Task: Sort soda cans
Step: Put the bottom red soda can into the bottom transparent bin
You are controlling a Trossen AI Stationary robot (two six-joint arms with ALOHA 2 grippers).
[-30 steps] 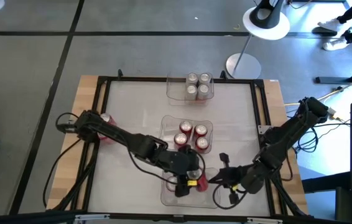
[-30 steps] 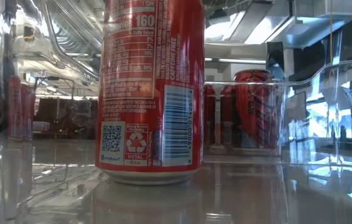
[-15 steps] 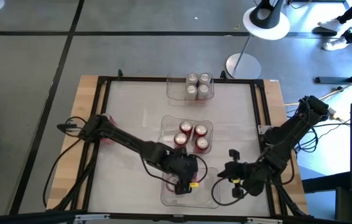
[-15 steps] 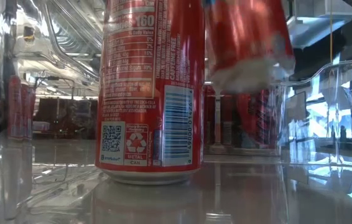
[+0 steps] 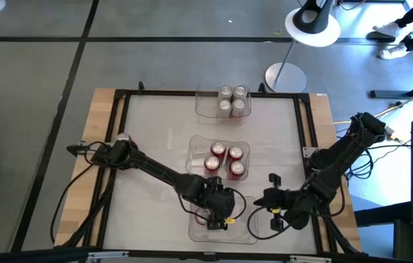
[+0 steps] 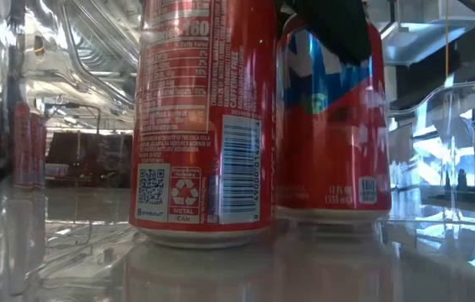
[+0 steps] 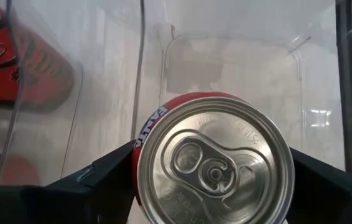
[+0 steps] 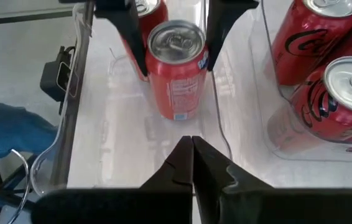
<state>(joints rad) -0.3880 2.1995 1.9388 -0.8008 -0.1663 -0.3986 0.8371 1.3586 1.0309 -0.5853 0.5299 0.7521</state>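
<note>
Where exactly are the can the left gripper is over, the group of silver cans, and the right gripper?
Red can (image 7: pixel 216 165): left wrist view, on its silver lid.
Silver cans (image 5: pixel 232 100): high view, middle of the four tops.
Right gripper (image 8: pixel 193 149): right wrist view, between its shut fingertips.

In the high view the left gripper covers the can between its fingers, so the can cannot be made out there. In the left wrist view that can is cut off at the picture's edge and only its top shows; the fingers run out of frame too. In the low view both near cans lose their tops to the edge. A second can beyond the left fingers is mostly hidden in the right wrist view.
</note>
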